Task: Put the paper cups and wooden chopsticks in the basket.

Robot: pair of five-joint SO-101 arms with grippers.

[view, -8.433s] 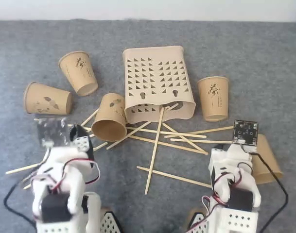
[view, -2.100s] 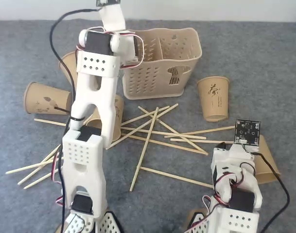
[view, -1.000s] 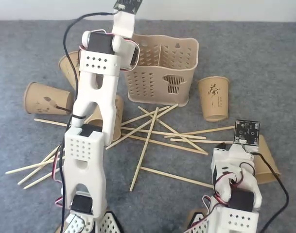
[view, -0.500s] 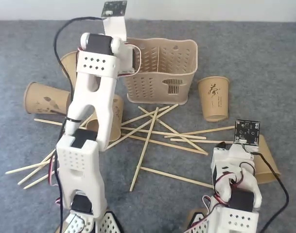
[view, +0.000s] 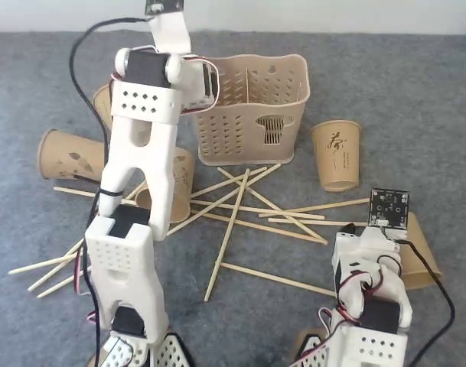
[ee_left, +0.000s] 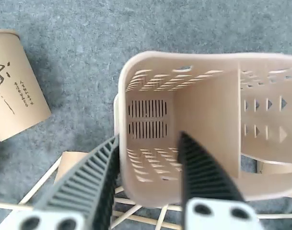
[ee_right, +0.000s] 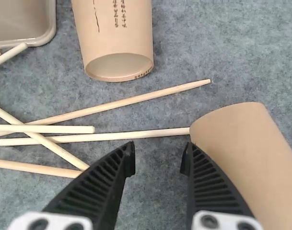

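Five paper cups lie on their sides on the grey tabletop [view: 416,92]. One cup [view: 337,155] rests just right of the basket [view: 252,138], its base facing the right arm. A second cup [view: 64,155] lies at the far left, well apart from the basket. Two more are partly hidden by the left arm: one [view: 104,103] left of the basket and one [view: 180,180] in front of its left corner. The fifth cup [view: 422,256] lies beside the right arm.

The basket stands upright with its open top up, and a wall inside splits it into two compartments. Wooden chopsticks [view: 252,208] are scattered crisscross on the tabletop in front of it, and a few more [view: 45,264] lie off to the left by the left arm's base.

The left arm stretches out over the table to the basket's left end. The left end effector [ee_left: 149,141] is spread wide and hangs over that end, with one finger outside the end wall and the other above the left compartment; it pinches nothing.

The right arm is folded low near its base. The right end effector [ee_right: 157,149] is also spread and empty, hanging above bare tabletop just beside the fifth cup, where a chopstick's end meets the cup's base.
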